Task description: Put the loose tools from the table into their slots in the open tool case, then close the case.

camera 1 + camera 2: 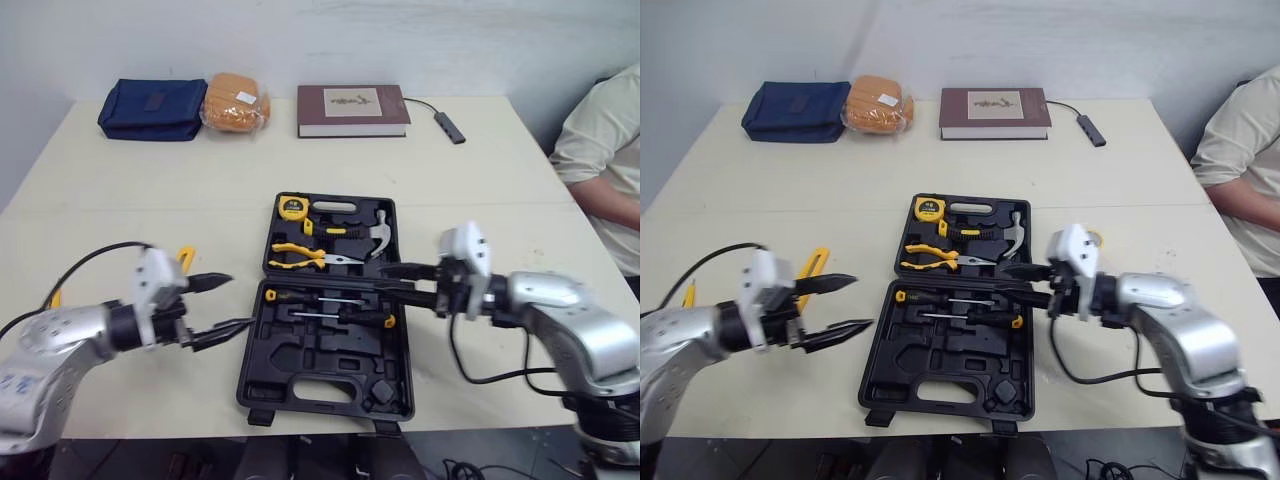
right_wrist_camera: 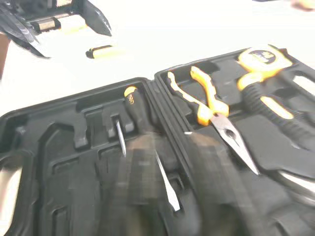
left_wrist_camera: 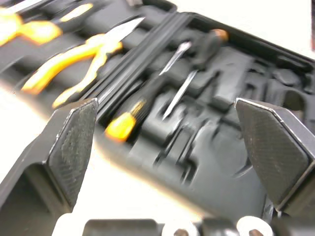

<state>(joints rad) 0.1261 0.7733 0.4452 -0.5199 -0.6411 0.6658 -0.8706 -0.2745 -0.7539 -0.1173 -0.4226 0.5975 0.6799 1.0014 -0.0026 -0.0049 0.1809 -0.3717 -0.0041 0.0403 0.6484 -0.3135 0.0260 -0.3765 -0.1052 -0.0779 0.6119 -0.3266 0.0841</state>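
Left eye view: the open case (image 1: 330, 380) lies flat at the middle of the desk (image 1: 150, 180). A tape (image 1: 292, 207), pliers (image 1: 305, 256) and a hammer (image 1: 377, 233) sit in its far half. Two screwdrivers (image 1: 315, 297) lie in the near half, close to the hinge.

The left gripper (image 1: 238, 302) hovers just beside the case's left edge, its jaws wide and holding nothing. The right gripper (image 1: 382, 279) reaches in from the right along the hinge line, its jaws only narrowly parted and nothing seen between them. It does not touch the case.

A yellow tool (image 1: 812, 268) lies loose on the desk near the left gripper, outside the case. A bag (image 1: 152, 108) and a book (image 1: 352, 110) rest along the far side, and a person's sleeve (image 1: 605, 140) shows at the right.
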